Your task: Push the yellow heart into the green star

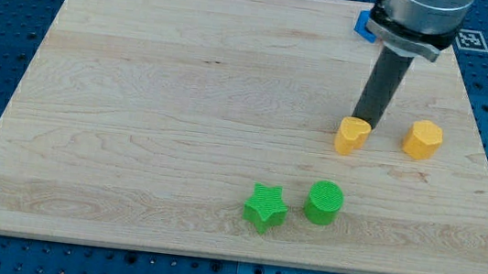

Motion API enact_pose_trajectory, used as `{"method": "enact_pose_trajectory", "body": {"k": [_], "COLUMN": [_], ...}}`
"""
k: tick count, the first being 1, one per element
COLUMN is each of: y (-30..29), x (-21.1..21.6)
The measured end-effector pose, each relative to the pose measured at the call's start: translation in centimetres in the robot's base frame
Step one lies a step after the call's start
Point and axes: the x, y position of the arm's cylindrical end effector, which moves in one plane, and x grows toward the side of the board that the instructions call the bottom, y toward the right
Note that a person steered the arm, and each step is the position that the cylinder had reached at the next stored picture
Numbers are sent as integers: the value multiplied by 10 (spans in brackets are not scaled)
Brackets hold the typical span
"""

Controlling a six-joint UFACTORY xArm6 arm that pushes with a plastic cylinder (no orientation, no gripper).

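There is no pincer on this arm, so there is nothing to call wide, narrow or holding; it ends in a plain dark rod, and my tip [363, 120] stands at the top edge of the yellow heart [351, 135], touching it or all but touching it (the two overlap from here, so I cannot tell which); the rod rises from there, leaning slightly toward the view's right, into the arm's grey housing at the view's top. To the view's right of the heart, apart from it, sits a yellow block [422, 140] with a faceted, roughly hexagonal outline. Lower down and toward the view's left lies the green star [265, 207], well apart from the heart; just beside the star, on its right, stands a green cylinder [323, 202], with a narrow gap between the two. A blue block [364, 23] peeks out behind the arm near the top edge of the wooden surface [138, 97]; its shape is mostly hidden.
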Motion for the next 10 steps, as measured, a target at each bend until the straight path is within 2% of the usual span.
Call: {"method": "enact_pose_trajectory", "body": {"k": [2,5,7,9,10], "y": [-8,-50,-55,-50,-72], "x": [39,50,63,115,116]}}
